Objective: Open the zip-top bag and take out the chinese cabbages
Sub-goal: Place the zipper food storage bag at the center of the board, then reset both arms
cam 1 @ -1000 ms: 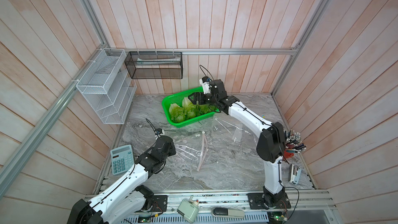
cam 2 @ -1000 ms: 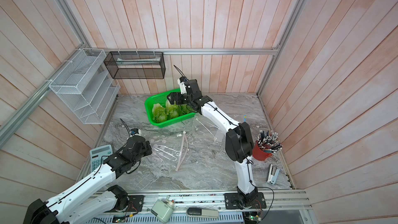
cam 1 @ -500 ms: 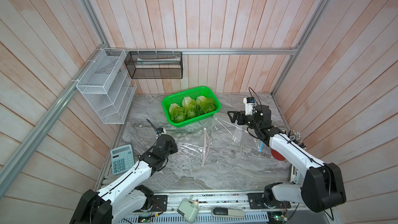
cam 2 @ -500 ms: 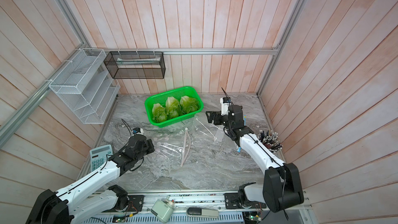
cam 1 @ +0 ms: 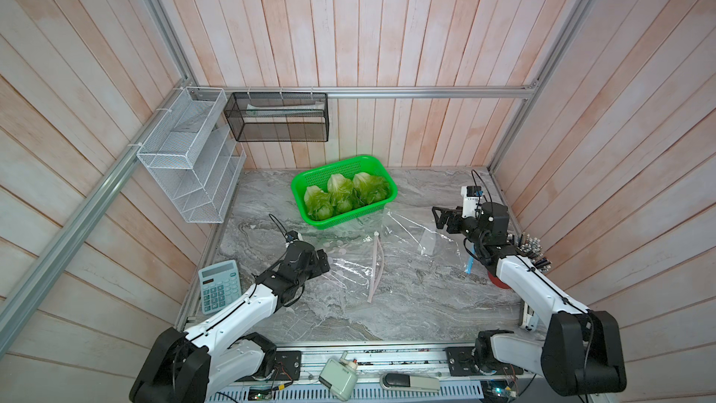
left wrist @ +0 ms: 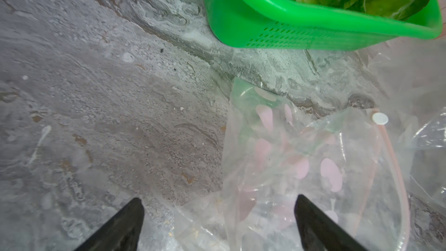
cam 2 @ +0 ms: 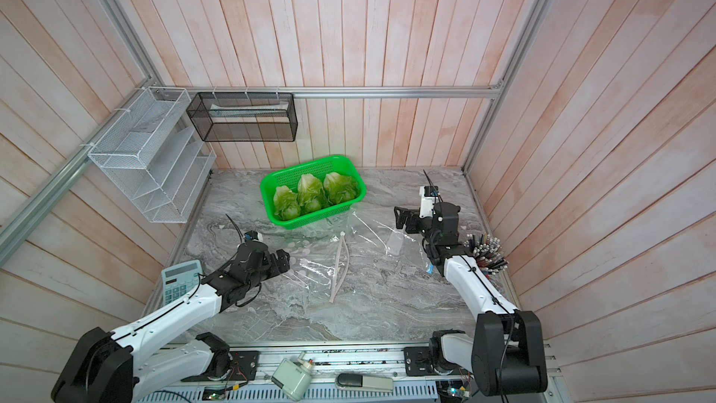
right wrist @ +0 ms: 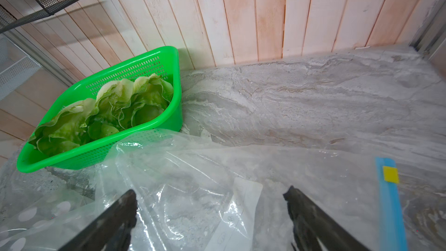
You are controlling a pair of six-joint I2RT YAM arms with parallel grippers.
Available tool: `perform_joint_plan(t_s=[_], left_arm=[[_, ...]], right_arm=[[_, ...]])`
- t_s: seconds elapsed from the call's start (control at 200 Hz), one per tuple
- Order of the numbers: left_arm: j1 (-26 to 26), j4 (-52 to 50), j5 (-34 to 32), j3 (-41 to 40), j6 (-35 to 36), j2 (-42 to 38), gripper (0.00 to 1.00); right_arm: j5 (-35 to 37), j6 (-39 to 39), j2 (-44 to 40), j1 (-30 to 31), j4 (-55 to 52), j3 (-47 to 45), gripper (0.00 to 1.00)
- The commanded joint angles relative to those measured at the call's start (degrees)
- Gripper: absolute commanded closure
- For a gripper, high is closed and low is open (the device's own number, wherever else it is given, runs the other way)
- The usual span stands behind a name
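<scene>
Three chinese cabbages (cam 1: 341,191) (cam 2: 310,195) (right wrist: 115,107) lie side by side in a green basket (cam 1: 350,215) (cam 2: 321,217) (left wrist: 289,27) (right wrist: 135,130) at the back of the table. In front of it the clear pink-dotted zip-top bag (cam 1: 360,261) (cam 2: 321,261) (left wrist: 301,165) lies flat and limp, its pink zip strip curving across it. My left gripper (cam 1: 323,261) (cam 2: 284,259) (left wrist: 218,200) stands open at the bag's left edge, with film between its fingers but not pinched. Well above the table at the right, my right gripper (cam 1: 439,219) (cam 2: 401,217) (right wrist: 210,191) is open and holds nothing.
A second clear bag (cam 1: 418,234) (right wrist: 193,177) with a blue zip strip (right wrist: 391,201) lies under the right gripper. A calculator (cam 1: 219,290) sits front left and a red pen cup (cam 1: 530,253) at the right edge. A white wire rack (cam 1: 190,164) and a black mesh bin (cam 1: 277,118) hang on the walls.
My right arm left the basket, where the third cabbage now lies, and drew back to the right. My left gripper opened and let go of the bag.
</scene>
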Motion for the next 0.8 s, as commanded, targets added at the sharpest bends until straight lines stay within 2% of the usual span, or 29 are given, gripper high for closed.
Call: perform_joint_plan(t_s=[0.0, 0.175, 0.325, 0.44, 0.54, 0.795], left_arm=[[-0.14, -4.02, -5.86, 3.07, 2.96, -3.22, 0.0], [-0.02, -7.83, -16.5, 5.89, 7.92, -6.35, 0.0], [2.43, -4.32, -24.44, 6.3, 13.51, -7.57, 0.0], [8.39, 2.81, -23.92, 3.73, 18.17, -6.38, 0.0], [11.76, 13.21, -23.01, -0.74, 23.53, -5.32, 0.0], [21.66, 37.57, -13.34, -9.36, 30.74, 0.09, 0.0]], right_arm=[[4.59, -4.93, -1.61, -0.93, 6.03, -3.35, 0.02], [12.51, -8.64, -2.03, -1.57, 19.23, -11.84, 0.02], [15.28, -9.65, -0.23, -2.72, 30.61, -18.05, 0.02], [17.63, -10.2, 3.56, -2.93, 39.93, -21.47, 0.02], [19.0, -10.89, 5.54, -3.8, 42.74, -22.87, 0.02], [18.79, -8.08, 13.72, -6.27, 56.09, -27.05, 0.02]])
